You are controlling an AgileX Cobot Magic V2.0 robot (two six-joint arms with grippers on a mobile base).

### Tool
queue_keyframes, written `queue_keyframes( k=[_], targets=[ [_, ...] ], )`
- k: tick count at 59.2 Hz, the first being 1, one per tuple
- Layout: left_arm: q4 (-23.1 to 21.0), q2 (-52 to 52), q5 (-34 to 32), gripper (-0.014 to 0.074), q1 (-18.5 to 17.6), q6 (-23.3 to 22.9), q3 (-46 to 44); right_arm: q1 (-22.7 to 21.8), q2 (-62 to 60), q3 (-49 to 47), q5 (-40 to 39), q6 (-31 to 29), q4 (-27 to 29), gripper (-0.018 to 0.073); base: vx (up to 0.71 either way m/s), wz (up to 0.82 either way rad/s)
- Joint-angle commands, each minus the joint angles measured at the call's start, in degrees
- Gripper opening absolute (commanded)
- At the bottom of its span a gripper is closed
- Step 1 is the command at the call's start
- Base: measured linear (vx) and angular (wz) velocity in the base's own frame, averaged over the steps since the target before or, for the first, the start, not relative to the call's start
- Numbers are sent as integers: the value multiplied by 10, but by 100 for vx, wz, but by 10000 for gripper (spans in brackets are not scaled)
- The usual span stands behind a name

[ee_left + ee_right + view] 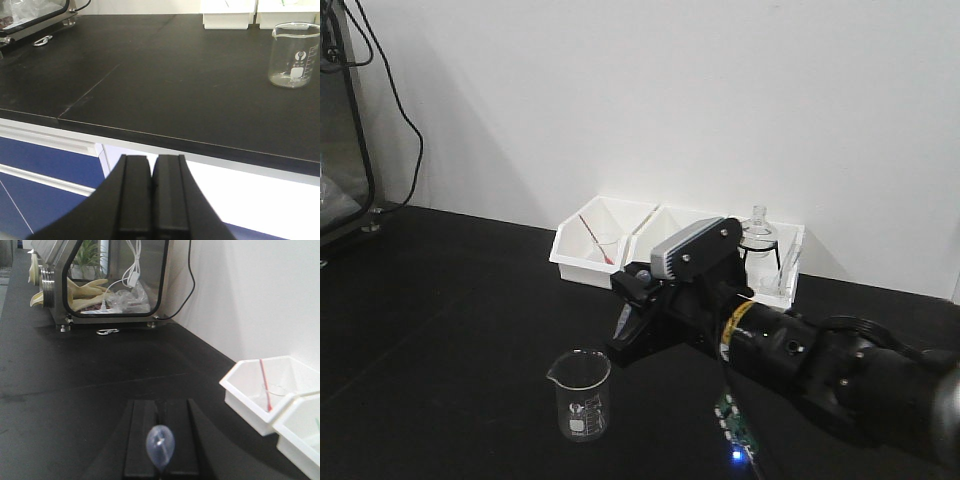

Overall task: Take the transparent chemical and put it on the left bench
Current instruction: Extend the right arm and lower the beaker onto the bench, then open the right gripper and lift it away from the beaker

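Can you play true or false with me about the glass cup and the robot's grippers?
1. The beaker stands upright on the black bench. True.
2. The left gripper holds the beaker. False: it is shut on nothing, off the bench's edge.
3. A red stick leans in the leftmost white bin. True.
4. The beaker sits inside a white bin. False: it stands on the bare bench.
5. The right gripper is wide open. False: it is shut.

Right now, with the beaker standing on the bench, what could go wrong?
1. The right arm's shut fingers are held up near the white bins; a careless move could knock one.
2. They seem to pinch a small clear bulb, which may slip.
3. The left arm's shut fingers hang above and just past the matt black bench edge; moving forward and down could strike it.
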Motion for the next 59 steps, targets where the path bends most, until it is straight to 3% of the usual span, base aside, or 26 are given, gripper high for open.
queue_keyframes(
  k=[1, 17, 26, 34, 47, 53, 59],
  targets=[
    [0, -11, -45, -3, -1, -4, 9, 10, 14, -66, -30, -5, 16, -3, 0, 0],
    [0, -11, -45, -3, -1, -4, 9, 34, 101, -135, -6, -4, 15, 4, 0, 0],
    [0, -11, -45, -3, -1, -4, 9, 38, 134, -141, 28, -7, 13, 61, 0, 0],
    [0, -11, -45, -3, -1, -4, 9, 36, 150, -141, 28, -6, 18, 190, 0, 0],
    [0, -11, -45, -3, -1, -4, 9, 37, 156, -141, 25, -5, 21, 504, 0, 0],
    [0, -11, -45, -3, -1, -4, 9, 36, 149, -141, 27, -5, 34, 572, 0, 0],
    [0, -11, -45, -3, -1, -4, 9, 36, 110, -140, 60, -5, 32, 573, 0, 0]
  ],
)
